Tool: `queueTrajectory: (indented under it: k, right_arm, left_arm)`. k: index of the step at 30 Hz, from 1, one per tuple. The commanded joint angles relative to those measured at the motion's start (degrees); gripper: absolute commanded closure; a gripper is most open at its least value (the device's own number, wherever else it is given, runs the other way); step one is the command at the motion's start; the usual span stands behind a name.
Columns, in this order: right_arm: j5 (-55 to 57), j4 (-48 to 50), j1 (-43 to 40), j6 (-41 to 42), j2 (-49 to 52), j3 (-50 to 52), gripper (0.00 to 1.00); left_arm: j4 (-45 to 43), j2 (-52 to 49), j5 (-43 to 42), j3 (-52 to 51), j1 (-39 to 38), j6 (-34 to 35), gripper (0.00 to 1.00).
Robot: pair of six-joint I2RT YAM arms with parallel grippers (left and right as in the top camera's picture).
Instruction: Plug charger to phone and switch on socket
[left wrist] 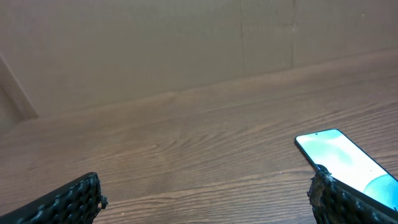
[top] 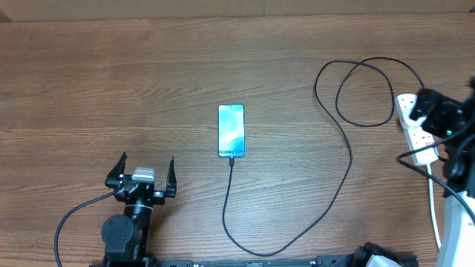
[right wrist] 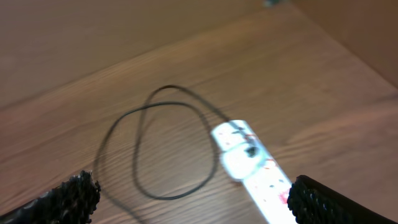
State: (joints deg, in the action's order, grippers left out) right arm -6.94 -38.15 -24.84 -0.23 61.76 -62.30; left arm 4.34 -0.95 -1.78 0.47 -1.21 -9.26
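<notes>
The phone (top: pixel 231 130) lies face up mid-table, its light blue screen reading "Galaxy S24"; it also shows at the right of the left wrist view (left wrist: pixel 339 155). The black charger cable (top: pixel 338 185) runs from the phone's near end, loops right and up to the white socket strip (top: pixel 414 127) at the far right. In the right wrist view the cable loops (right wrist: pixel 155 149) beside the strip (right wrist: pixel 255 171), where a white plug sits. My left gripper (top: pixel 145 174) is open and empty, left of the phone. My right gripper (right wrist: pixel 193 196) is open above the strip.
The strip's white cord (top: pixel 433 200) runs down toward the front right edge. The right arm (top: pixel 453 119) hangs over the strip and hides part of it. A wall rises behind the table's far edge (left wrist: pixel 186 93).
</notes>
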Motion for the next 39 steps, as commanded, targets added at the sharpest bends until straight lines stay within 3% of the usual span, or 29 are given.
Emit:
queueTrajectory:
  k: [1, 4, 13, 20, 29, 39]
  right_arm:
    - [7.0, 1.5, 3.9, -0.2, -1.1, 0.4, 0.00]
    - [14.5, 1.5, 6.8, -0.2, -1.1, 0.4, 0.00]
    - [14.6, 1.3, 16.8, -0.3, -0.6, 0.4, 0.00]
    - [9.7, 0.4, 18.9, -0.3, 1.9, 5.1, 0.00]
    - [0.1, 18.1, 18.9, -0.2, 1.8, 25.1, 0.00]
    - [-0.9, 34.8, 18.9, 1.0, 0.6, 41.3, 0.00]
  left_arm:
    - [0.1, 0.7, 0.7, -0.2, -0.4, -1.3, 0.01]
    - [0.1, 0.7, 0.7, -0.2, -0.4, -1.3, 0.01]
    - [0.1, 0.7, 0.7, -0.2, -0.4, -1.3, 0.00]
    - [0.1, 0.7, 0.7, -0.2, -0.4, -1.3, 0.01]
    - [0.1, 0.7, 0.7, -0.2, -0.4, -1.3, 0.00]
    - [0.1, 0.7, 0.7, -0.2, -0.4, -1.3, 0.00]
